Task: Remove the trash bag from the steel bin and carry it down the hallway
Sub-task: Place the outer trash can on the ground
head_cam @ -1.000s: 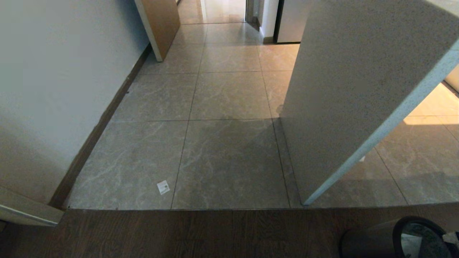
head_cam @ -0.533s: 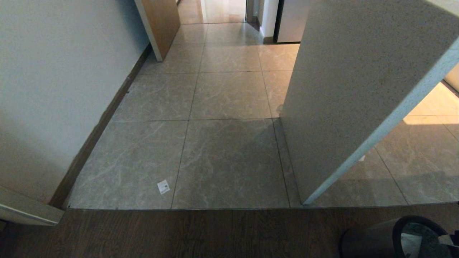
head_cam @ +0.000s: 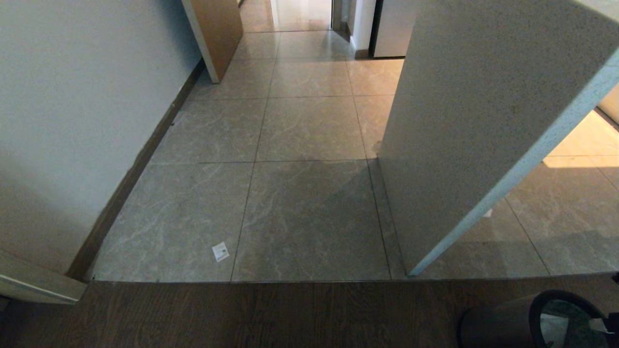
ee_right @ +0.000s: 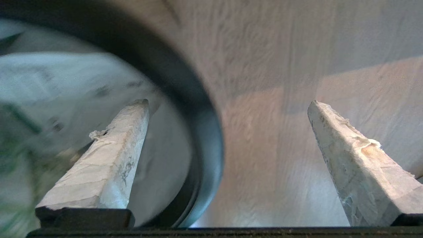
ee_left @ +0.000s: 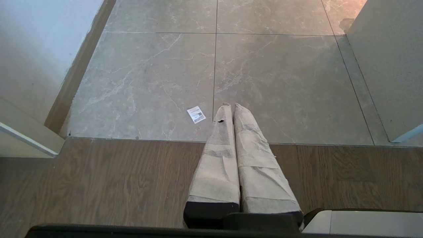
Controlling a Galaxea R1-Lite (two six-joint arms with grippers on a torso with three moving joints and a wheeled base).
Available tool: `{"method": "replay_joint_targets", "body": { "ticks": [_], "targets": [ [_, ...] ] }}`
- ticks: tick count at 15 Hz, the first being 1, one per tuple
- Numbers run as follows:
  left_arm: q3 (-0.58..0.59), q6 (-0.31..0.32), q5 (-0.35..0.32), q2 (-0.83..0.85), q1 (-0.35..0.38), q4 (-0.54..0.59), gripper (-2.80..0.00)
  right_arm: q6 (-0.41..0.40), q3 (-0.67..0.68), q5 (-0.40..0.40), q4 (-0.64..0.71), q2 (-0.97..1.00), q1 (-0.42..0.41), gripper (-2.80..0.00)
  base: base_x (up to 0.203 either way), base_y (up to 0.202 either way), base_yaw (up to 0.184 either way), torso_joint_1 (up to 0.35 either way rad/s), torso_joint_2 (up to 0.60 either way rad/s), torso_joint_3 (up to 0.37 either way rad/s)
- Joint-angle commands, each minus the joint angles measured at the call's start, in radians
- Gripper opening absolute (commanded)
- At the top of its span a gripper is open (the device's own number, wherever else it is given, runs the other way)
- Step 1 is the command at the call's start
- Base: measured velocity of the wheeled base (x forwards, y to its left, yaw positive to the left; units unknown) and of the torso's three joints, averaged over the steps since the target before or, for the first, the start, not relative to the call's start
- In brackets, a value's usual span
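Glossy marbled hallway [head_cam: 309, 130]; right pincer [ee_right: 228, 105] gapes empty astride round steel bin [ee_right: 201, 132] rim.

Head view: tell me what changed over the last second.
The right gripper has come in at the right edge, over the bin's opening, where a second ago only a fingertip showed; its jaws stand wide apart, holding nothing. The bag lies inside the bin as before. Bin, floor sticker and walls unchanged.
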Motion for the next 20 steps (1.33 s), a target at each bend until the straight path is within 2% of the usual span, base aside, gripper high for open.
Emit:
{"method": "replay_joint_targets", "body": {
  "ticks": [1,6,11,12,20],
  "targets": [
    [-0.001,-0.001,0.0,0.0,0.0,-0.001,-2.8,-0.004,-0.017,0.002,-0.029,0.035,0.0,0.0,0.0,0.0,0.0,0.0,0.0,0.0],
    [0.0,-0.001,0.0,0.0,0.0,-0.001,-2.8,-0.033,-0.018,0.0,-0.162,0.092,0.005,0.0,0.0,0.0,0.0,0.0,0.0,0.0],
    [-0.001,-0.001,0.0,0.0,0.0,0.001,-2.8,-0.05,-0.02,0.003,-0.16,0.094,0.007,0.0,0.0,0.0,0.0,0.0,0.0,0.0],
    [0.001,-0.001,0.0,0.0,0.0,0.0,-2.8,-0.05,-0.02,0.003,-0.153,0.094,0.012,-2.8,0.0,0.0,0.0,0.0,0.0,0.0],
    [-0.001,-0.001,0.0,0.0,0.0,-0.001,-2.8,-0.046,0.001,0.0,-0.162,0.088,0.049,-2.8,0.0,0.0,0.0,0.0,0.0,0.0]
  ]
}}
